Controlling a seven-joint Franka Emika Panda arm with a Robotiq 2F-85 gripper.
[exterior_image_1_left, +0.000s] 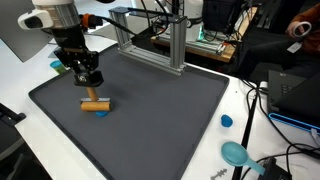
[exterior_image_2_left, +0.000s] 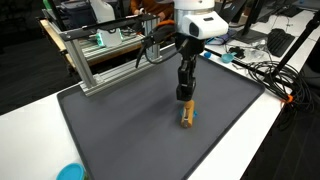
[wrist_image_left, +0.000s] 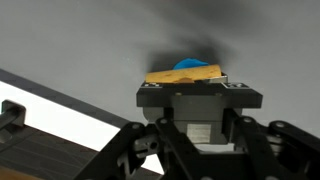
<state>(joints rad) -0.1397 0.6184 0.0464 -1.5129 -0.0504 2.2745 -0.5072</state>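
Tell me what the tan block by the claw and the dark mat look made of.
Tan block: probably unfinished wood, going by its matte, pale brown faces; any grain is too small to see. Dark mat: likely rubber or foam, a flat matte grey sheet with rounded corners and no shine.

One wooden stick (exterior_image_1_left: 93, 103); three small blue pieces (exterior_image_1_left: 227, 121); one teal scoop (exterior_image_1_left: 236, 153); one grey mat (exterior_image_1_left: 150, 95); one metal frame (exterior_image_1_left: 150, 45).

Grey mat (exterior_image_1_left: 160, 110) — metal frame (exterior_image_1_left: 178, 45) (blue cap (exterior_image_1_left: 227, 121))
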